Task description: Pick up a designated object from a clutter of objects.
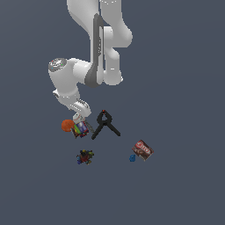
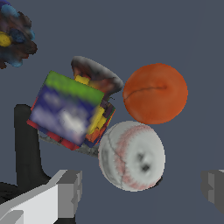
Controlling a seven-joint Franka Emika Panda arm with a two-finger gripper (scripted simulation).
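A white jointed robot arm [image 1: 94, 48] reaches down over a plain dark grey-blue worktop [image 1: 184, 184], its tool [image 2: 140, 190] low above a tight cluster of small things. The tool's two grey fingers [image 2: 65, 188] stand wide apart, holding nothing. Below them, resting on the worktop, lies the target: a small white ball with thin red stitch lines [image 2: 131, 156], like a baseball. It touches a smooth orange ball [image 2: 155, 93] and a rainbow-coloured cube [image 2: 70, 109].

By my judgement the approach is not done; lowering the fingers around the ball, closing and lifting remain.

Nearby lie a black A-shaped clamp [image 1: 104, 125], a red-brown packet [image 1: 143, 150] with white lettering too blurred to read, a dark multicoloured toy [image 1: 85, 157] and a tiny blue piece [image 1: 132, 158].
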